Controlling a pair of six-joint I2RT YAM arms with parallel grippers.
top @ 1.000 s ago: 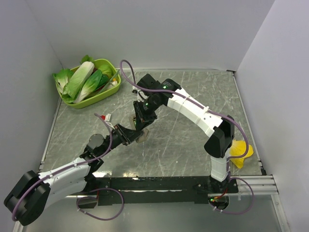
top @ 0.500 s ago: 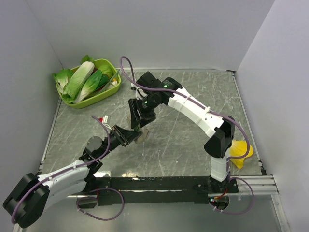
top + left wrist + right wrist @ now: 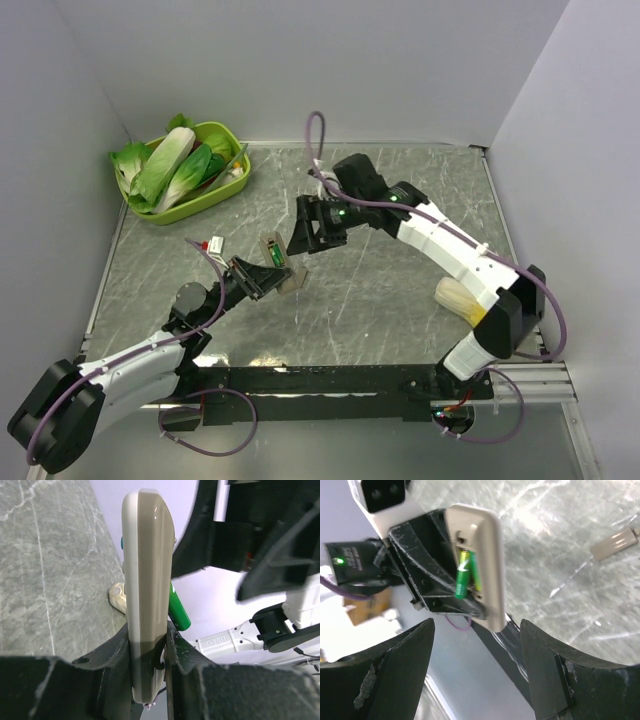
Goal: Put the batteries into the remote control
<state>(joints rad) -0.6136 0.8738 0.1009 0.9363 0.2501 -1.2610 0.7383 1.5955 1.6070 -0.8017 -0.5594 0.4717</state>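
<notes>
Here, remote control (image 3: pixel 490 565) clamped, batteries (image 3: pixel 464 578) (one tilted)

Can see the lower end of the remote control (image 3: pixel 147 580) from the left wrist, in the gap between the left gripper (image 3: pixel 148 647) fingers. Only a green stub of the batteries (image 3: pixel 179 611) poking out behind its right edge, rest hidden. Same for the cream lump (image 3: pixel 118 596), half tucked behind its left edge. Blurry dark right arm (image 3: pixel 250 535) just right of the remote. From above, just a green speck on the remote, too tiny to count. Also a small grey-brown piece (image 3: pixel 616 544) well right of the remote, clipped by the frame edge.
</notes>
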